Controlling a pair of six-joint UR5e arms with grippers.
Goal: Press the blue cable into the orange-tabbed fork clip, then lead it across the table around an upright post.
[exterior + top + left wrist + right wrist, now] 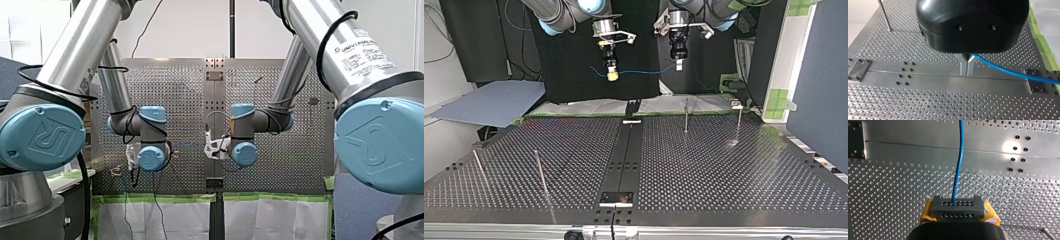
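1 blue cable (644, 71) gripped by left claw (678, 65), right claw (612, 76).

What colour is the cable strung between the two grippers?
The cable is blue, clearest in the right wrist view.

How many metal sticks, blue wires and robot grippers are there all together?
upright posts: 4
blue cable: 1
grippers: 2, left gripper and right gripper
Total: 7

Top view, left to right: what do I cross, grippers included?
Blue sheet → leaning post → second post → right gripper → blue cable → left gripper → two more posts.
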